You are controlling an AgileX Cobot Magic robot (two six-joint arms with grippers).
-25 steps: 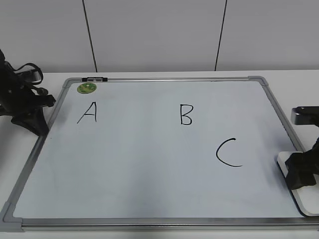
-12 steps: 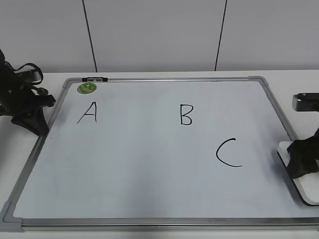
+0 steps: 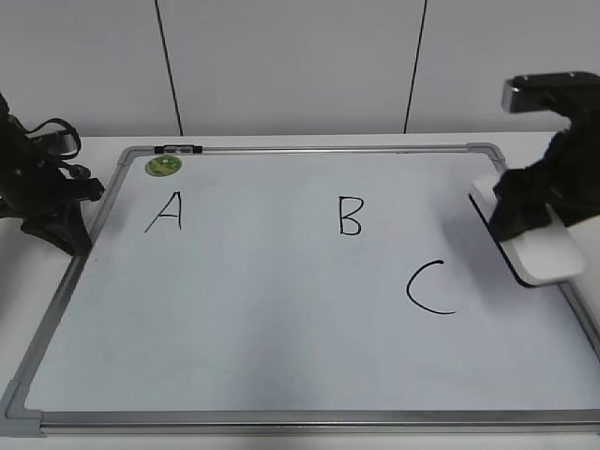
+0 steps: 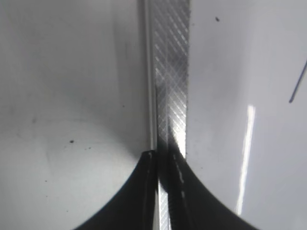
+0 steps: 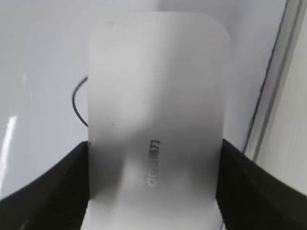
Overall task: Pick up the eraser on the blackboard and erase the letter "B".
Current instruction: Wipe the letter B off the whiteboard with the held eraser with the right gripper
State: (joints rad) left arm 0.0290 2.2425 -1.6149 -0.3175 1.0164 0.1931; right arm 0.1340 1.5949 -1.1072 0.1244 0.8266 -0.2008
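The blackboard point(image 3: 281, 319) is a large white board with a silver frame, lying flat. The black letter "B" point(image 3: 350, 217) is at its upper middle. My right gripper point(image 3: 530, 220) is shut on the white eraser point(image 3: 548, 253) and holds it lifted above the board's right side, right of the "B" and above the "C" point(image 3: 428, 287). In the right wrist view the eraser point(image 5: 156, 115) fills the space between both fingers of the right gripper point(image 5: 154, 184). My left gripper point(image 3: 56, 230) is shut and empty at the board's left frame point(image 4: 170, 72).
A black "A" point(image 3: 165, 212) is at the board's upper left, and a round green magnet point(image 3: 162, 166) lies in its top-left corner. The board's right frame point(image 5: 278, 81) runs beside the eraser. A white wall stands behind the table.
My right gripper has lifted the eraser from the board's lower right edge and carried it up and toward the far side. The left arm has not moved.
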